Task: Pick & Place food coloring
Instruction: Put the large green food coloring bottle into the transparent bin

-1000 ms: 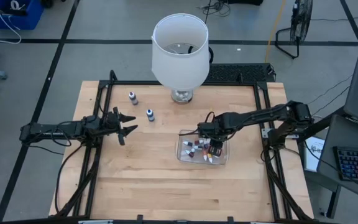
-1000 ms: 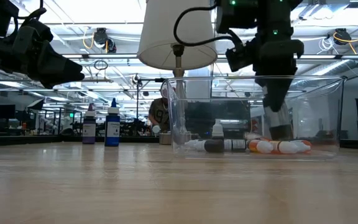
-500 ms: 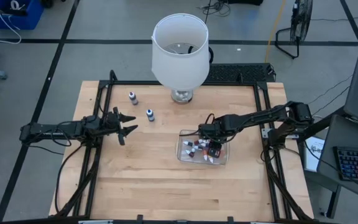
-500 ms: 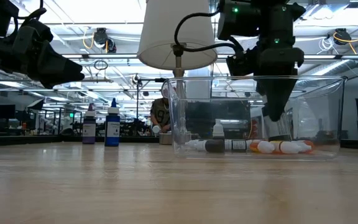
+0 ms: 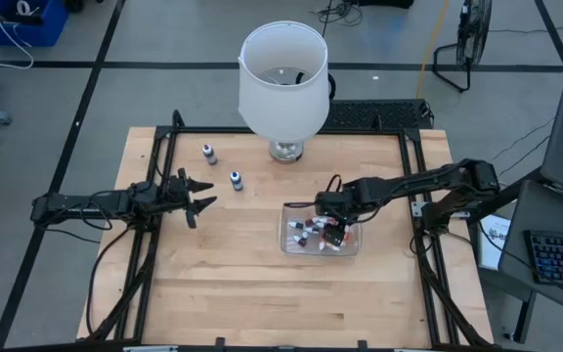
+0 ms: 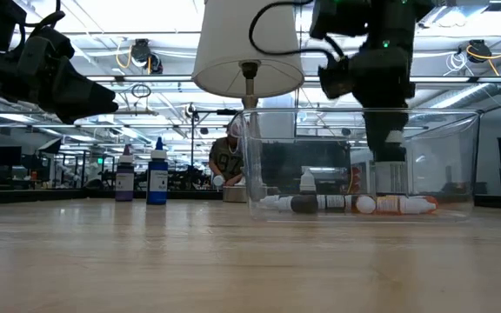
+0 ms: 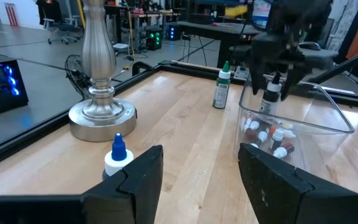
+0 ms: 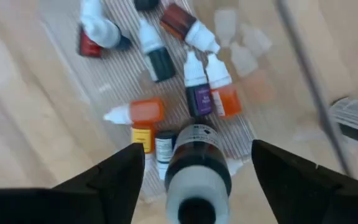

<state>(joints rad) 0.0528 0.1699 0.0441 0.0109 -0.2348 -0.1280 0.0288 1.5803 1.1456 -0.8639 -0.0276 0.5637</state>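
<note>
The food coloring bottles [image 8: 185, 74] lie in a heap on the floor of a clear tub [image 5: 319, 231] right of the table's centre. My right gripper [image 8: 194, 186] hangs open over the tub, pointing down. One dark bottle [image 7: 271, 99] stands upright between its fingers, with a gap on each side. Two more bottles [image 5: 209, 153] [image 5: 236, 180] stand on the table at the far left, and a green one [image 7: 220, 90] stands beside the tub. My left gripper [image 5: 195, 196] waits open above the table's left side, holding nothing.
A lamp with a big white shade [image 5: 282, 76] and a metal foot [image 7: 101, 112] stands at the table's far middle. Black rails [image 5: 169, 147] run along the table's left and right edges. Bare wood [image 5: 242, 284] lies near the front edge.
My right gripper has opened, letting go of the dark bottle, which stays upright between its fingers. The tub has shifted slightly toward the table's right edge.
</note>
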